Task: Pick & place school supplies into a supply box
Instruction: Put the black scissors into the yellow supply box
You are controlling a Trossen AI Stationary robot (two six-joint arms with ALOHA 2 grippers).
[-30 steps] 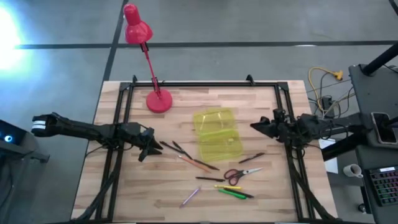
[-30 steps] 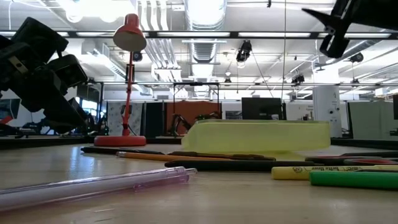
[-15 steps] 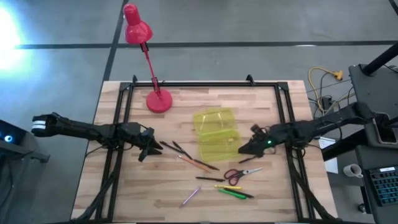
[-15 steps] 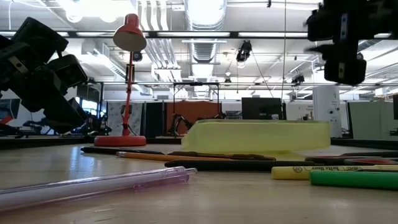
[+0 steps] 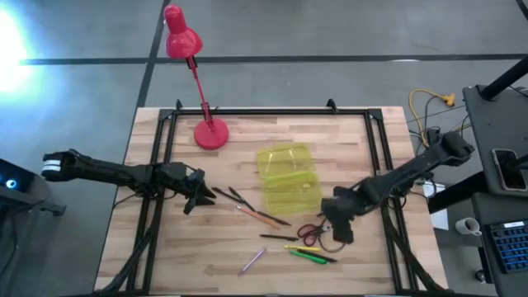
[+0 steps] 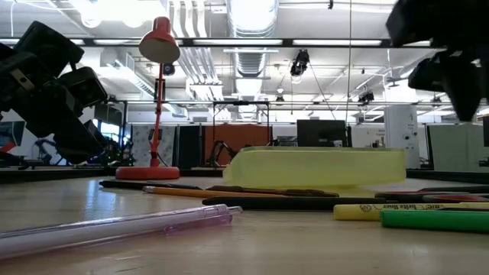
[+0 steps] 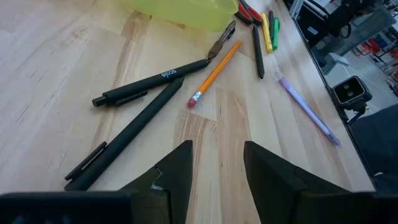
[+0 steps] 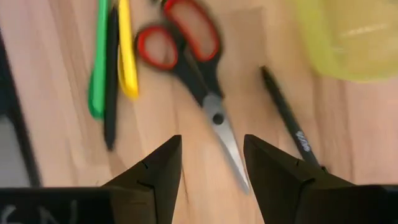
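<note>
The translucent yellow-green supply box (image 5: pixel 289 177) stands open on the table's middle. Near of it lie five black pens (image 5: pixel 227 195), an orange pencil (image 5: pixel 260 216), a yellow marker (image 5: pixel 301 247), a green marker (image 5: pixel 307 256), a purple pen (image 5: pixel 252 261) and red-handled scissors (image 8: pixel 193 68). My left gripper (image 7: pixel 217 180) is open, low over the table just left of two of the black pens (image 7: pixel 149 84). My right gripper (image 8: pixel 211 168) is open above the scissors' blade tip and a black pen (image 8: pixel 289 118); in the high view it (image 5: pixel 338 227) partly covers the scissors.
A red desk lamp (image 5: pixel 210 132) stands on its round base far left of the box. A dark metal frame (image 5: pixel 165 165) runs along the table's left, far and right sides. Cables and equipment (image 5: pixel 429 115) sit off the right edge.
My right arm has swung from the table's right edge toward the middle and the near edge, past the box's right side, and now hangs over the scissors. No supply has moved.
</note>
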